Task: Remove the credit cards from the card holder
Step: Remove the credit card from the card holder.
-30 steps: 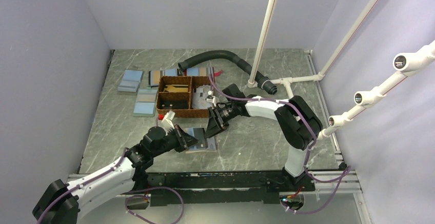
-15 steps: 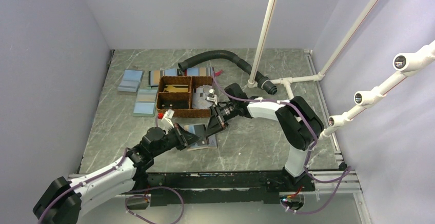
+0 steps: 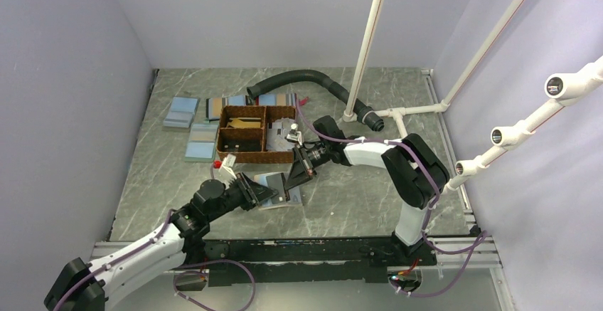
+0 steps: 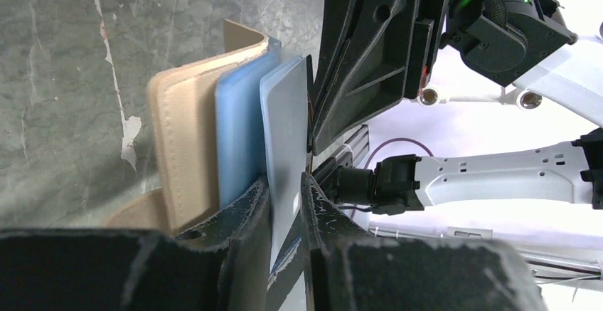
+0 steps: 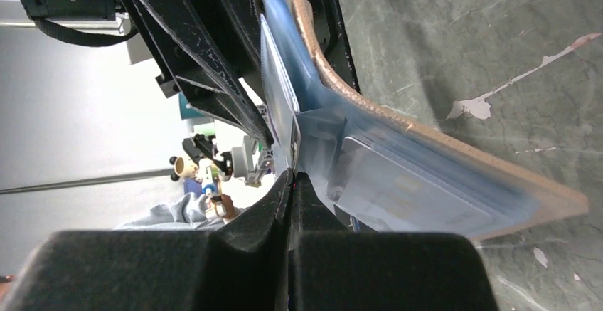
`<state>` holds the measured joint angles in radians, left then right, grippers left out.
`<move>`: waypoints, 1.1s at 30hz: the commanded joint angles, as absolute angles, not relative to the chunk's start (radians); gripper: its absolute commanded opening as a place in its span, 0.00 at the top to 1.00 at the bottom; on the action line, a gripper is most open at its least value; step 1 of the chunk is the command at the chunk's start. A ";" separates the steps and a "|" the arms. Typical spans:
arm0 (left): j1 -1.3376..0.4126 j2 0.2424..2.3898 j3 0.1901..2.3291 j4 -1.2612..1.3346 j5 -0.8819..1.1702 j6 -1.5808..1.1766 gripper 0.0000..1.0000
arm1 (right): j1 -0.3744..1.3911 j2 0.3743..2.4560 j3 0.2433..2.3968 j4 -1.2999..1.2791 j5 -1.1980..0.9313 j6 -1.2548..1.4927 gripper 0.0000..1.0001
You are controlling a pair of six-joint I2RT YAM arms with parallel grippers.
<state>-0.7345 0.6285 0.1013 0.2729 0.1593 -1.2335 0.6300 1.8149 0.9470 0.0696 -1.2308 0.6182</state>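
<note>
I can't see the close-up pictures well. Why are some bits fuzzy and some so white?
Left wrist view: the left pincer sits too near the lens, so it looks dark and fuzzy; behind it only the area past the other arm is washed-out white. Right wrist view: same for the right pincer, and the card holder is partly fuzzy. Top view: even light, sharp.

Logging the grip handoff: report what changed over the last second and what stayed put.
The right claw closed on a thin grey leaf at the card holder; whether that leaf is a card or a sleeve is unclear. The left claw eased open around the same leaf, and the left arm drew back slightly toward its base. The card holder, basket and hose stayed put.
</note>
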 commanded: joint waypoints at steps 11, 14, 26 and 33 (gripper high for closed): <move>-0.732 0.548 0.056 0.236 0.116 -1.283 0.86 | 0.603 1.798 0.946 -0.027 -1.196 0.472 1.00; -0.733 0.531 0.021 0.261 0.118 -1.297 1.00 | 0.603 1.803 0.943 -0.034 -1.191 0.459 1.00; -0.732 0.445 0.002 0.172 0.100 -1.297 1.00 | 0.590 1.821 0.944 -0.091 -1.150 0.391 1.00; -0.732 0.430 0.034 -0.035 0.058 -1.326 1.00 | 0.562 1.805 0.937 -0.213 -1.042 0.262 1.00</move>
